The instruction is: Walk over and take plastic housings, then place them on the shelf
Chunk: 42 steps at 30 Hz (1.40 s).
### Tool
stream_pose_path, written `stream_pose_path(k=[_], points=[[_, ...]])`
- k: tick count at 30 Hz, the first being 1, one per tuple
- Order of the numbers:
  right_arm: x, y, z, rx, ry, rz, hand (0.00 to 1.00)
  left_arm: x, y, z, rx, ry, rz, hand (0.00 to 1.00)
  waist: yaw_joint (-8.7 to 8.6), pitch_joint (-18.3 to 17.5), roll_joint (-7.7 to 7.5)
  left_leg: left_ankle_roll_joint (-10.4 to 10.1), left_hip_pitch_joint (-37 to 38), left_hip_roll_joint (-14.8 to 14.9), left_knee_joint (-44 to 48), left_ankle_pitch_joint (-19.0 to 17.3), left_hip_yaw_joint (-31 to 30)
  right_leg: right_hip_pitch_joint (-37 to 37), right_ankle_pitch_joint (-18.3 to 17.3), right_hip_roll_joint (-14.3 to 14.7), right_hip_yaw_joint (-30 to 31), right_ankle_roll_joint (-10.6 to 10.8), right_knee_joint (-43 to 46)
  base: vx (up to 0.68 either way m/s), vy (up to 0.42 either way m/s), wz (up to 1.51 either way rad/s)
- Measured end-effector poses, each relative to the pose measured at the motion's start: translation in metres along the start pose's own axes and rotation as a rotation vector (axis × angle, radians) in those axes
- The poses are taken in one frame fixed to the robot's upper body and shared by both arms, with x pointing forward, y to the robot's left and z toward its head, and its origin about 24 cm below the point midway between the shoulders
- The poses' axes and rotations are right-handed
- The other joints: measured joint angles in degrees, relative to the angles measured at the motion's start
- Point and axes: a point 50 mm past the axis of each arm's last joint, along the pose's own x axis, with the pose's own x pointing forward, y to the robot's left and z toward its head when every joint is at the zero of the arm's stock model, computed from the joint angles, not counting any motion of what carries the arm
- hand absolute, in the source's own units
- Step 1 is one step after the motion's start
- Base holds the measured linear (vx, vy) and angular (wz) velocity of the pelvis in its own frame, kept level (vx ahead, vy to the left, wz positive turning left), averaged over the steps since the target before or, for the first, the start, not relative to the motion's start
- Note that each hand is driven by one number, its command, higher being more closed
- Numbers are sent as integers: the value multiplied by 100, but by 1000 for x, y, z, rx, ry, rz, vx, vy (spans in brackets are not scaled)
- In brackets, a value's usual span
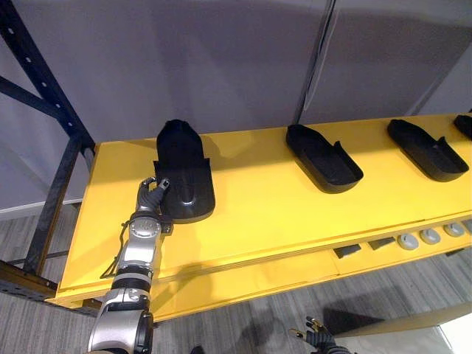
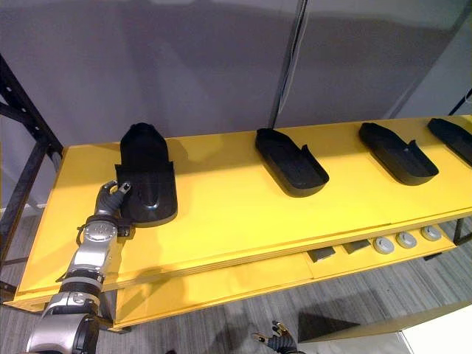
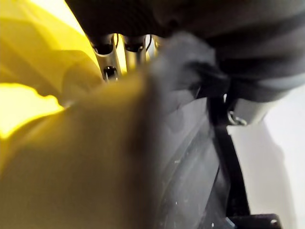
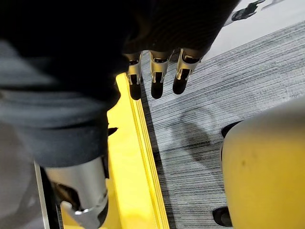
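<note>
- Firstly, at the far left a dark rack upright [image 1: 56,198] is seen beside the end of the yellow shelf [image 1: 258,210]; it stands clear of the work.
- Next, the left robot hand [image 1: 151,198] is found at the near left edge of the leftmost housing [image 1: 184,173], touching it. Whether the part is gripped or merely touched cannot be told, as the contact is blurred in the left wrist view.
- That black plastic housing is tipped up on its end with its closed back toward the camera, so this placement is judged to be unfinished, with the laying flat and the let-go left.
- Further right, a second housing [image 1: 323,158], a third housing [image 1: 428,151] and a fourth housing [image 2: 451,139] are lying hollow side up, well apart in a row; these are judged to be already placed.
- Bare yellow surface is left between the parts, so nothing is seen to block the leftmost spot.
- Below the shelf edge, small round grey parts [image 1: 429,236] are set on a lower level.
- Lastly, the right robot hand [image 4: 157,76] is hung low over the grey floor [image 4: 228,95], its fingers relaxed and nothing held; any further housing would have to be fetched.
</note>
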Motion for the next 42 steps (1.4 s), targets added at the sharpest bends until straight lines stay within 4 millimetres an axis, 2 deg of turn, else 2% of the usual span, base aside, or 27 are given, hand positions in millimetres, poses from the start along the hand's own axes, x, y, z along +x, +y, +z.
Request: stream_pose_path(k=[6, 8, 10, 15, 18, 19, 21, 23, 25, 29, 32, 37, 42], points=[[0, 0, 0, -1, 2, -1, 0, 0, 1, 1, -8, -7, 9, 0, 34, 17, 7, 1, 65, -13, 0, 1, -21, 60, 7, -18, -29, 1, 2, -50, 21, 1], [0, -2, 0, -4, 2, -3, 0, -2, 0, 8, -26, -36, 19, 0, 46, 29, 14, 14, 58, -34, 0, 10, -74, 67, 8, -37, -67, 2, 2, -56, 23, 10], [0, -4, 0, -8, 2, -8, 0, -12, -8, 21, -92, -107, 30, 0, 52, 48, 18, 31, 63, -82, -1, 22, -157, 122, 7, -81, -160, 3, -5, -41, 31, 19], [-1, -5, -2, -9, 9, -12, 0, -46, -17, 34, -245, -213, 61, 0, 156, 73, 17, 34, 95, -102, -1, 25, -203, 197, 7, -102, -163, 4, -27, -35, 22, 6], [-2, -6, -5, -8, 15, -15, 0, -61, -22, 49, -302, -301, 58, 0, 245, 74, 13, 32, 91, -96, 0, 22, -260, 228, 5, -98, -200, 6, -31, -32, 5, 11], [-2, -6, -5, -8, 13, -16, 0, -68, -22, 58, -321, -350, 59, 100, 264, 73, 11, 32, 74, -93, 12, 20, -276, 251, 5, -95, -211, 6, -28, -12, 1, 5], [-2, -6, -5, -7, 10, -16, 0, -79, -21, 73, -346, -436, 58, 100, 273, 73, 6, 43, 22, -90, 96, -6, -289, 252, 7, -98, -221, 9, -19, -11, 2, 4], [-5, -6, -6, -1, -4, -21, 0, -99, -24, 89, -377, -549, 31, 100, 321, 69, 2, 46, -87, -81, 337, -148, -295, 264, 7, -105, -220, 9, -5, 0, 0, 0], [-6, -5, -6, 3, -8, -24, 0, -114, -28, 93, -397, -607, -9, 100, 334, 66, 1, 58, -197, -56, 596, -299, -296, 271, 8, -114, -212, 9, 1, -19, 8, -2], [-7, 2, -7, 18, -14, -13, 0, -138, -47, 74, -397, -563, -116, 100, 392, 52, 2, 17, -423, 62, 1169, -684, -299, 334, -3, -63, -190, 27, 0, -38, 7, -3], [-8, 3, -9, 23, -11, -17, 0, -148, -55, 58, -380, -497, -155, 100, 414, 9, 0, 1, -599, 131, 1539, -880, -305, 328, -21, -22, -201, 54, 1, 0, 0, 0], [-11, 3, -14, 30, -2, -27, 0, -148, -63, 39, -327, -424, -194, 100, 530, -82, -10, 46, -808, 205, 2036, -1153, -309, 349, -22, 9, -190, 55, 4, 10, 25, -2], [-12, 6, -15, 38, -5, -28, 0, -144, -76, 13, -256, -304, -229, 100, 518, -142, -25, 36, -807, 238, 2139, -1308, -305, 325, -21, 40, -151, 53, 131, 4, 35, -2]])
